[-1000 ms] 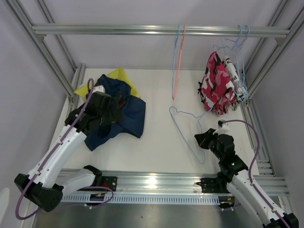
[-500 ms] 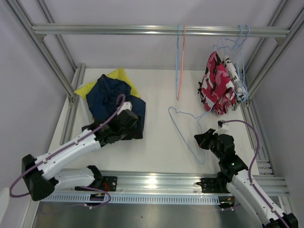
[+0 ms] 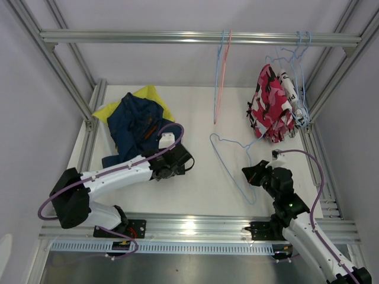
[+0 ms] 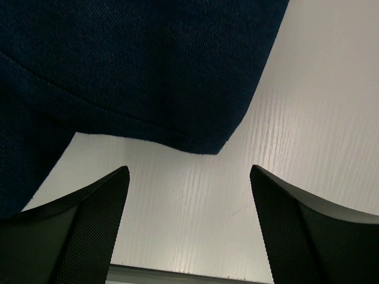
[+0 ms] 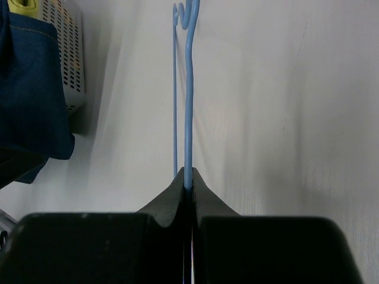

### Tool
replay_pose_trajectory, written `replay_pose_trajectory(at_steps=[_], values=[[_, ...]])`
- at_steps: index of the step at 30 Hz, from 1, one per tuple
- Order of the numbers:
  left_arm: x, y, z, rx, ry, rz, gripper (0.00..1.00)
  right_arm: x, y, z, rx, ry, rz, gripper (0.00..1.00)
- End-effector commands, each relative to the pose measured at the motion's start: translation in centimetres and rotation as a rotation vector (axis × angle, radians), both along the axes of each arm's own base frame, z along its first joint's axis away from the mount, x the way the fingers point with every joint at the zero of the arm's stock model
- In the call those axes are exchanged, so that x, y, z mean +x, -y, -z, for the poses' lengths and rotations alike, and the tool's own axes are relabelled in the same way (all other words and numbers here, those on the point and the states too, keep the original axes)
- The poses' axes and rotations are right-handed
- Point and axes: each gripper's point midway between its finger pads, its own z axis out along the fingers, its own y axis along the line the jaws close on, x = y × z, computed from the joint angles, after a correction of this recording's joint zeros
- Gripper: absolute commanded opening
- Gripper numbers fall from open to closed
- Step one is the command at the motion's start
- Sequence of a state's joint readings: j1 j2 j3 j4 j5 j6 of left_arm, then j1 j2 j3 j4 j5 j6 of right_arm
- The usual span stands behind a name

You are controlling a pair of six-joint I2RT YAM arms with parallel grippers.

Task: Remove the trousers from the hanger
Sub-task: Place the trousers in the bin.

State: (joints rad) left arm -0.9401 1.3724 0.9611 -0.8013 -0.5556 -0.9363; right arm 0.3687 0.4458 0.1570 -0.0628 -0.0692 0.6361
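This was a robotics lab test cell, not a lived-in room. A cage of bare aluminium frame [image 3: 201, 38] stood around a plain white bench [image 3: 201, 177], shut in by blank pale wall panels [image 3: 29, 118]. Two white-and-black robot arms [image 3: 112, 174] were bolted to a slotted metal rail [image 3: 195, 228] at the near edge, with purple cables [image 3: 314, 163] running loose along them. Wire hangers [image 3: 220, 77] hung straight from the frame's top bar, some carrying trousers [image 3: 267, 109].
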Motion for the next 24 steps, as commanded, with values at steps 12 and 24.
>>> replay_pose_trajectory(at_steps=[12,24], values=[[3.0,1.2,0.8,0.028,0.189,-0.11,0.71,0.2,-0.1,-1.1,0.021,0.028,-0.001,0.0],[2.5,0.5,-0.3,0.082,0.287,-0.192,0.38,0.2,-0.1,-1.0,0.023,0.022,0.005,0.0]])
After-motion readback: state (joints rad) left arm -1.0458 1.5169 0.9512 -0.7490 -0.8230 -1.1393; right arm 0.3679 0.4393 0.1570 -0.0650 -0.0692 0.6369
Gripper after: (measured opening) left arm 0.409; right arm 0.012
